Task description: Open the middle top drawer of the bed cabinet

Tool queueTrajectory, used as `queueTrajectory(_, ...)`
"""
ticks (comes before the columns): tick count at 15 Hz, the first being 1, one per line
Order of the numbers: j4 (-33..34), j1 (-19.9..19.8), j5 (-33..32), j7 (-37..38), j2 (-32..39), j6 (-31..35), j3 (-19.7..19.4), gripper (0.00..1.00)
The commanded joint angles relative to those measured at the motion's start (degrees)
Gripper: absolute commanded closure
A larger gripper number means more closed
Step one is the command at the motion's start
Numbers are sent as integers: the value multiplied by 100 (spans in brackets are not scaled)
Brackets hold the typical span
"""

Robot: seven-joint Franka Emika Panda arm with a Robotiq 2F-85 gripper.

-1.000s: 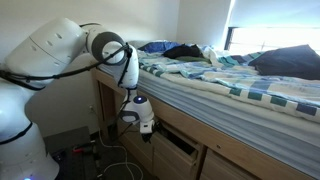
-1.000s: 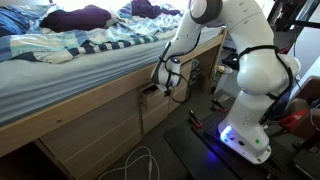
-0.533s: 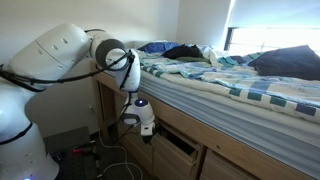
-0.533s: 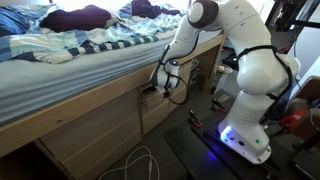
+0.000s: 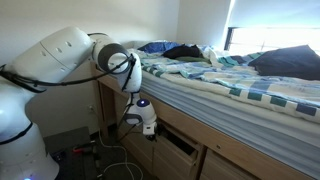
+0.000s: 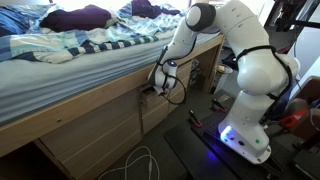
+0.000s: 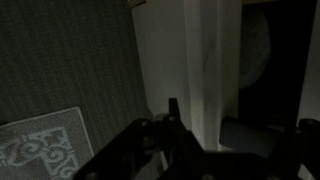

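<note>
The bed cabinet (image 5: 228, 158) (image 6: 85, 135) is a long, low light-tan wood base under the mattress. Its middle top drawer (image 5: 178, 155) (image 6: 160, 112) has a dark slot along its top and stands slightly ajar in both exterior views. My gripper (image 5: 150, 133) (image 6: 157, 88) reaches down over that top edge. The wrist view is dark. There my gripper (image 7: 205, 120) straddles the pale drawer front (image 7: 195, 60), one finger (image 7: 172, 112) on the outer face and the other on the dark inner side. It is still part open around the board.
A mattress with striped bedding (image 5: 230, 85) (image 6: 70, 60) overhangs the cabinet just above my wrist. Cables (image 6: 135, 165) lie on the floor before the drawers. The robot base (image 6: 250, 130) stands close by. A patterned mat (image 7: 40, 150) lies on the carpet below.
My arm's upper links have shifted slightly toward the bed. The gripper has moved slightly down and sideways at the drawer's top edge, and the drawer has not visibly moved.
</note>
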Motion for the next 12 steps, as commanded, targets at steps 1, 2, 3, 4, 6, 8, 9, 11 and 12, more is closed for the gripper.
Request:
queueTrajectory(1, 85, 73, 95, 137, -32, 0, -12, 33)
queueTrajectory(2, 70, 64, 89, 130, -75, 0, 1, 28)
queueTrajectory(3, 58, 67, 98, 134, -113, 0, 5, 19)
queueTrajectory(4, -7, 100, -180, 412, -162, -1, -67, 14)
queueTrajectory(6, -42, 166, -281, 554, -263, -1, -126, 9)
queueTrajectory(8, -41, 239, -424, 715, -304, -4, -205, 7)
queueTrajectory(9, -14, 273, -484, 774, -284, -4, -244, 10)
queueTrajectory(11, 70, 267, -259, 525, -164, -4, -207, 10)
queueTrajectory(12, 65, 269, -257, 523, -125, -5, -212, 10)
